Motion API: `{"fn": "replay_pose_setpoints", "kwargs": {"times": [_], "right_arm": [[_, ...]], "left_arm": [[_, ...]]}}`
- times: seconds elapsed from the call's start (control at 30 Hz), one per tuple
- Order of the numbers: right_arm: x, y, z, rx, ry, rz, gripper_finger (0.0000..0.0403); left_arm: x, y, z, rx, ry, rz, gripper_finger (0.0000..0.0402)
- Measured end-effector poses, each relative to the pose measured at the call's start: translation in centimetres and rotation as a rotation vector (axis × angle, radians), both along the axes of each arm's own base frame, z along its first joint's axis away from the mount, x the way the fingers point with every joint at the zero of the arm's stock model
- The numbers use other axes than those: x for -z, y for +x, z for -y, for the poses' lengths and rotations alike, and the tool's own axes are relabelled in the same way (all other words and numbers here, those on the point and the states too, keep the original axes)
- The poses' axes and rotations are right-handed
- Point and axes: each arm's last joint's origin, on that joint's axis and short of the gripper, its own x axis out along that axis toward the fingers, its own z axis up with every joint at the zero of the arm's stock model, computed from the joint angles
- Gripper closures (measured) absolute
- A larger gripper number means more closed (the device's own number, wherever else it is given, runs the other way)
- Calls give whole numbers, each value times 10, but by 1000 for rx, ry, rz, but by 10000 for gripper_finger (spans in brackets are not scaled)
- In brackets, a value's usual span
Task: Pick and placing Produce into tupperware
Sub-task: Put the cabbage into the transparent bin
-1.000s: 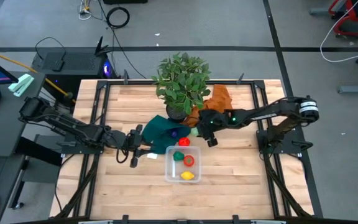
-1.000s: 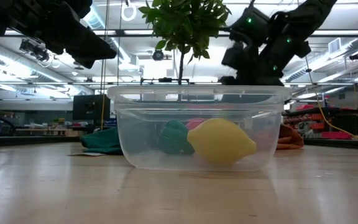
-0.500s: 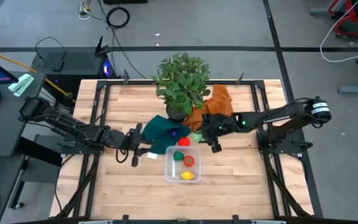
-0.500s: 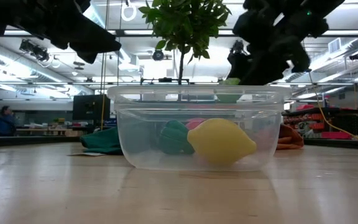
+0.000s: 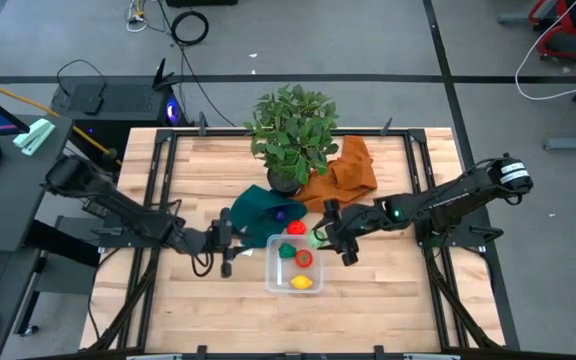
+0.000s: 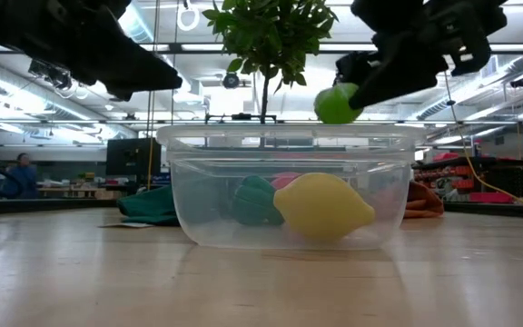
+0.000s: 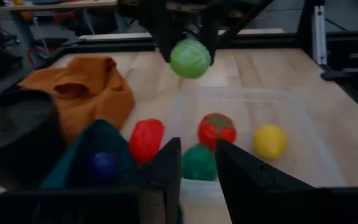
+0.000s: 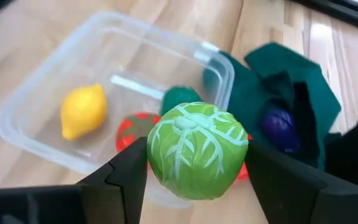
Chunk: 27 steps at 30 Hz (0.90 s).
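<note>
The clear tupperware (image 5: pixel 271 270) stands near the table's middle. A yellow lemon (image 5: pixel 302 282), a red tomato (image 5: pixel 304 258) and a dark green piece (image 5: pixel 288 250) lie in it. My right gripper (image 5: pixel 320 238) is shut on a light green cabbage ball (image 8: pixel 197 158), above the tupperware's far right corner. My left gripper (image 5: pixel 230 245) stands open and holds nothing, just left of the tupperware. A red piece (image 7: pixel 146 138) lies on the table beside the folded green cloth (image 5: pixel 256 208). A purple piece (image 8: pixel 278 124) rests on that cloth. My right gripper pinches the cabbage ball between its two fingers (image 8: pixel 129 177), one on each opposite side (image 8: pixel 157 155). The fingers slant down from the table's right side. The ball hangs clear above the tupperware's rim (image 6: pixel 289 132).
A potted plant (image 5: pixel 290 130) stands at the far middle, with an orange cloth (image 5: pixel 343 172) to its right. Bare wood lies near the front edge and at the left. A dark metal frame (image 5: pixel 158 170) runs along the table's sides.
My right gripper has swung toward the table's near edge and risen, carrying the cabbage ball from beside the cloths to above the tupperware's rim. My left gripper has shifted a little toward the tupperware and dipped.
</note>
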Motion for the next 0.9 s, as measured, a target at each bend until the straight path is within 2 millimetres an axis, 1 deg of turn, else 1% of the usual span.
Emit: {"fn": "replay_pose_setpoints", "kwargs": {"times": [0.13, 0.2, 0.37, 0.5, 0.6, 0.77, 0.9], "right_arm": [[-1, 2, -6, -7, 23, 27, 194], [1, 4, -10, -8, 36, 26, 194], [4, 16, -22, -33, 43, 14, 194], [1, 36, -32, -49, 44, 18, 194], [2, 53, -41, -70, 45, -14, 194], [11, 76, -53, -103, 36, -126, 194], [15, 93, -58, -118, 38, -164, 194]], "left_arm": [[6, 3, 8, 23, 2, -2, 296], [5, 5, 13, 29, 6, -3, 296], [-2, 10, 19, 34, 9, 14, 296], [-1, 10, 19, 33, 15, 5, 296], [1, 9, 18, 32, 16, -9, 296], [2, 9, 18, 31, 20, -20, 296], [3, 9, 18, 31, 29, -36, 296]]}}
